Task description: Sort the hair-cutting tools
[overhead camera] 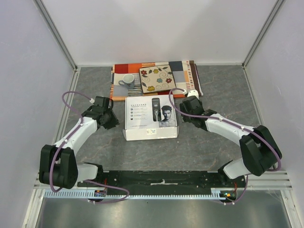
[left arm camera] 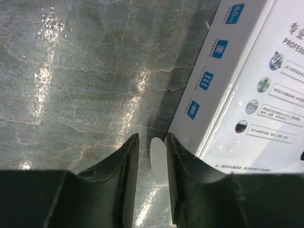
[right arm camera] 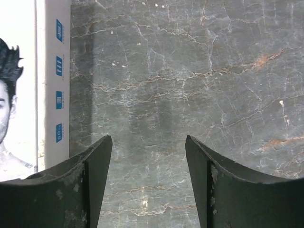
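Observation:
The hair clipper and its small black parts are out of view; only a picture of a clipper shows on the lid of the closed white box (overhead camera: 151, 118). My left gripper (overhead camera: 112, 119) is at the box's left side. Its jaws are narrowly apart in the left wrist view (left arm camera: 152, 142), with a small white rounded tab (left arm camera: 158, 159) of the box (left arm camera: 247, 85) between them, close to the right finger. My right gripper (overhead camera: 184, 114) is just right of the box, wide open and empty over bare table (right arm camera: 148, 142). The box edge (right arm camera: 52, 85) shows at its left.
Behind the box lies a patchwork cloth (overhead camera: 190, 76) with a grey cup (overhead camera: 127, 79) and a flowered tile (overhead camera: 157, 78) on it. White walls enclose the grey marble table (overhead camera: 213, 142) on three sides.

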